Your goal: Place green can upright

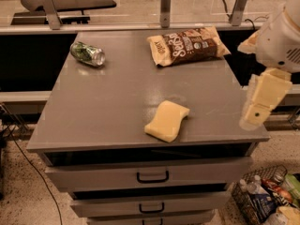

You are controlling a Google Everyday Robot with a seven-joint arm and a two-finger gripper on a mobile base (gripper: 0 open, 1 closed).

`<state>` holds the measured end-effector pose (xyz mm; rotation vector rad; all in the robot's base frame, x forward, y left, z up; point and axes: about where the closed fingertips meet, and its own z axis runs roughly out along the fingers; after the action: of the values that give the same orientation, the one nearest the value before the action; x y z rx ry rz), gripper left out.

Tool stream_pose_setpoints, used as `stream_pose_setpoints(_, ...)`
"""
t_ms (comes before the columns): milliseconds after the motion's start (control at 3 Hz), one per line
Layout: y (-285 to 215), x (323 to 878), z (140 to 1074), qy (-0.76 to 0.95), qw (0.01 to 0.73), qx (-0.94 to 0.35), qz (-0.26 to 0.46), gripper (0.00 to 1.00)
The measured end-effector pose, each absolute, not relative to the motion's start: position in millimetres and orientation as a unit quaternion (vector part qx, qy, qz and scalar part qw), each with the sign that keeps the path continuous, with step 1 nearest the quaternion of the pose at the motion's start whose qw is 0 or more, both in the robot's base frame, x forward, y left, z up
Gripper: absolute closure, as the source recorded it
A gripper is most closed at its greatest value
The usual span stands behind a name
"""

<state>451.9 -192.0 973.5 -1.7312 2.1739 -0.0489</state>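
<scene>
The green can (87, 54) lies on its side near the far left corner of the grey cabinet top (117, 107). Its silver end faces right. My gripper (260, 102) hangs from the white arm at the right edge of the cabinet top, level with its front right corner. It is far from the can and holds nothing that I can see.
A brown snack bag (187, 45) lies at the far right of the top. A yellow sponge (167, 121) lies near the front middle. Drawers with black handles (153, 176) are below. A wire basket of items (267, 200) stands on the floor at the right.
</scene>
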Motion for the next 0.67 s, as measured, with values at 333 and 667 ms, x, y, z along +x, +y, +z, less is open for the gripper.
stream_pose_setpoints(333,-139.8,498.4,964.7,0.755,0.213,-0.621,0.006,0.00)
stream_pose_setpoints(667,-76.4,561.2,957.5,0.741,0.246,-0.624,0.027,0.00)
